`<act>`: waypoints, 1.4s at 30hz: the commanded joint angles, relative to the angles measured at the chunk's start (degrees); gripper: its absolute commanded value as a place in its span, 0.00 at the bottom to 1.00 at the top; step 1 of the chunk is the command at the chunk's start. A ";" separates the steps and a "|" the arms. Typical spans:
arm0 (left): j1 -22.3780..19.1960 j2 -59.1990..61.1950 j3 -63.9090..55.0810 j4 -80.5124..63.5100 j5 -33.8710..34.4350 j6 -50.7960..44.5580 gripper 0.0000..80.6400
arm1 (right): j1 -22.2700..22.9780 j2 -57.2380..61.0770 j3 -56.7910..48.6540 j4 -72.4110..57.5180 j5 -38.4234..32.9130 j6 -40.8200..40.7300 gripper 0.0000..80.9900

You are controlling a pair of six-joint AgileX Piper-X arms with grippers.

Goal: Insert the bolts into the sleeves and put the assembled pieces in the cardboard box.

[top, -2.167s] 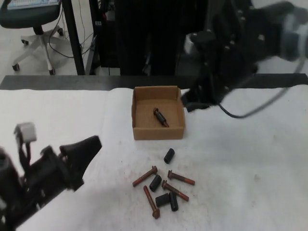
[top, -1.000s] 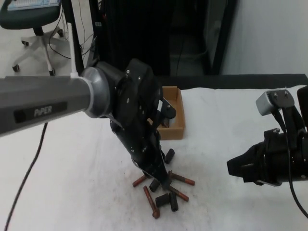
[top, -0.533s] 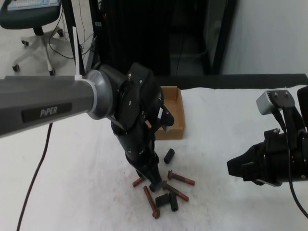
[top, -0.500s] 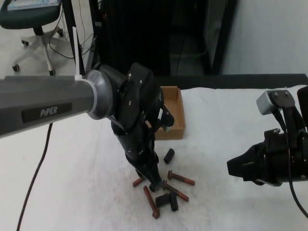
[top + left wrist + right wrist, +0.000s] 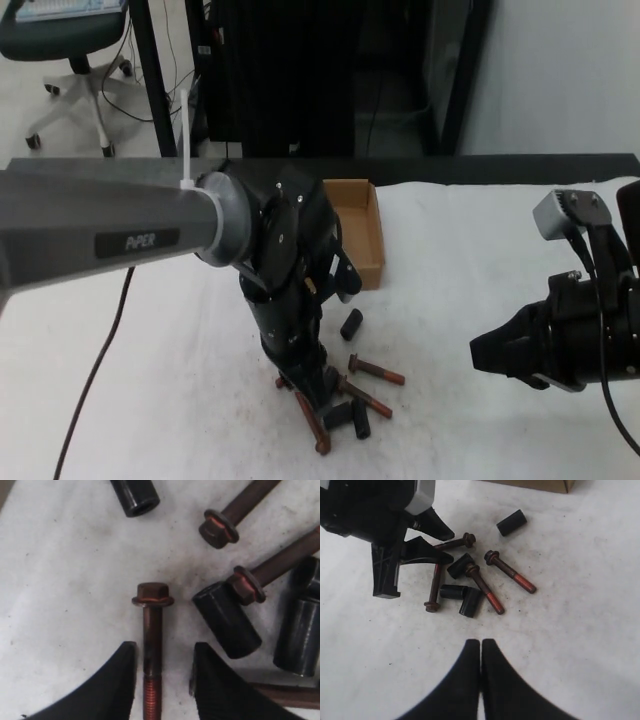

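Straddling one bolt with the left gripper spread open, fingers flanking the shank, clamping nothing yet. Crowding one finger: a sleeve just beside, bare cloth opposite. Hovering the right gripper pinched together, empty, over open cloth near the loose parts. Sitting beyond them, partly behind the left arm: cardboard box.

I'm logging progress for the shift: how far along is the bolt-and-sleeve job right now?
Done: unclear; the left arm hides most of the cardboard box interior. In hand: the open left gripper straddles one bolt on the cloth. Left: four bolts and four sleeves lie loose, none joined; the right gripper is shut, empty.
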 commanded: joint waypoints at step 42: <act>0.39 5.01 -1.11 -0.91 -10.62 13.46 0.01 | 0.01 -0.33 -0.14 0.37 -0.89 0.29 0.01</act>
